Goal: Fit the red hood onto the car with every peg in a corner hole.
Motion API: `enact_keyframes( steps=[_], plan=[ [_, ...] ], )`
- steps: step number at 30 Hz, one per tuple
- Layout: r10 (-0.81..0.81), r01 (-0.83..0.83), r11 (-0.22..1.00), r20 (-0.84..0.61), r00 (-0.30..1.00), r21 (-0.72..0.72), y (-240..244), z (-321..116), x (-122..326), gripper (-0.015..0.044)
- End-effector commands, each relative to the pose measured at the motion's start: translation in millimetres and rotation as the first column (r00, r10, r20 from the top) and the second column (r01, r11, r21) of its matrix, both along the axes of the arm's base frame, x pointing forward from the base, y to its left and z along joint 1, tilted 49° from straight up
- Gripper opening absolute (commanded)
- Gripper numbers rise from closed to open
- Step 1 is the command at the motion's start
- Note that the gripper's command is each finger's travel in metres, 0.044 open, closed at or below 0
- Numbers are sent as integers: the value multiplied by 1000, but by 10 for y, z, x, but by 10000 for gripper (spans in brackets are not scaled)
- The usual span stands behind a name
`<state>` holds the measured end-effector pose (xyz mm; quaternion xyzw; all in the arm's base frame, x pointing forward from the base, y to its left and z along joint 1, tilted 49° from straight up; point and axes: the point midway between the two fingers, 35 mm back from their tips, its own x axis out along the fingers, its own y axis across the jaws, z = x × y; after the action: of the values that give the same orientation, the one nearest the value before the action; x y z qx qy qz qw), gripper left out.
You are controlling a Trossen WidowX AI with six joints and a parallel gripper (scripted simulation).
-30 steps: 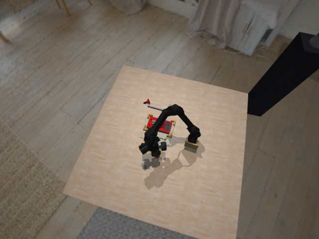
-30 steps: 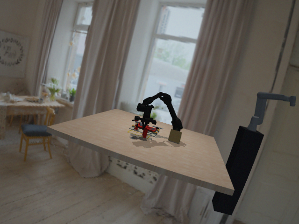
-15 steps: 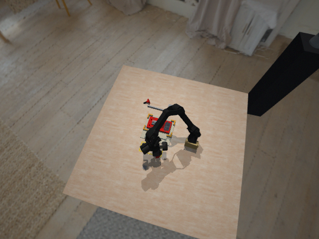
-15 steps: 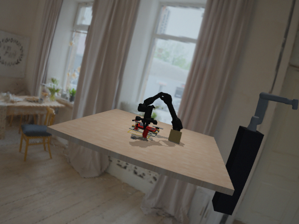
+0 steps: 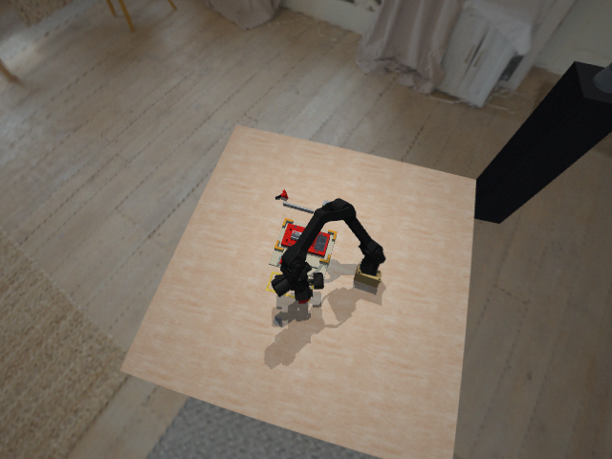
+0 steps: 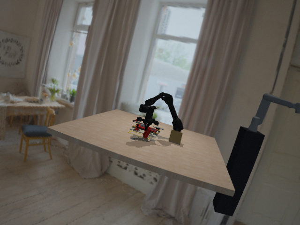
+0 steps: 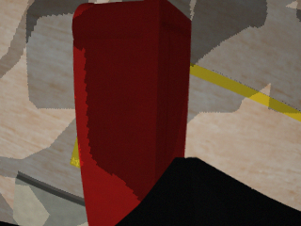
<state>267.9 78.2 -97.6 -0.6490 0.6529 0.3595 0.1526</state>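
The red hood (image 5: 304, 300) (image 6: 146, 134) (image 7: 122, 94) hangs on edge, steeply tilted, beneath my gripper (image 6: 146, 128). The gripper is shut, and the hood's upper end is at the fingertips. In the wrist view one black finger covers the hood's lower right part; the exact contact is hidden. The red car chassis (image 5: 290, 242) (image 6: 151, 129) sits in the jig (image 5: 333, 232) with orange corner brackets, behind the gripper. The grey engine block (image 5: 296, 235) shows on its deck. The arm crosses over the chassis in the top view. The pegs are too small to make out.
A yellow outline (image 5: 269, 283) (image 6: 129, 132) (image 7: 235, 88) is marked on the table (image 5: 207, 320) under the hood, beside the jig. Beyond the jig are a grey rod (image 5: 297, 207) and a small red and black piece (image 5: 283, 194). The arm's tan base block (image 5: 367, 278) (image 6: 175, 137) stands to the right.
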Motion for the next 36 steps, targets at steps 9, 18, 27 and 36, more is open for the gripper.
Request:
enact_keyframes(
  steps=[9,18,27,36],
  plan=[
    [-3,3,1000,-1,1000,1,-8,13,-73,0],
    [-3,3,1000,-1,1000,1,-15,25,-120,0],
    [-3,3,1000,-1,1000,2,76,107,-120,0],
    [-4,4,1000,-2,1000,2,576,565,-36,0]
  ],
)
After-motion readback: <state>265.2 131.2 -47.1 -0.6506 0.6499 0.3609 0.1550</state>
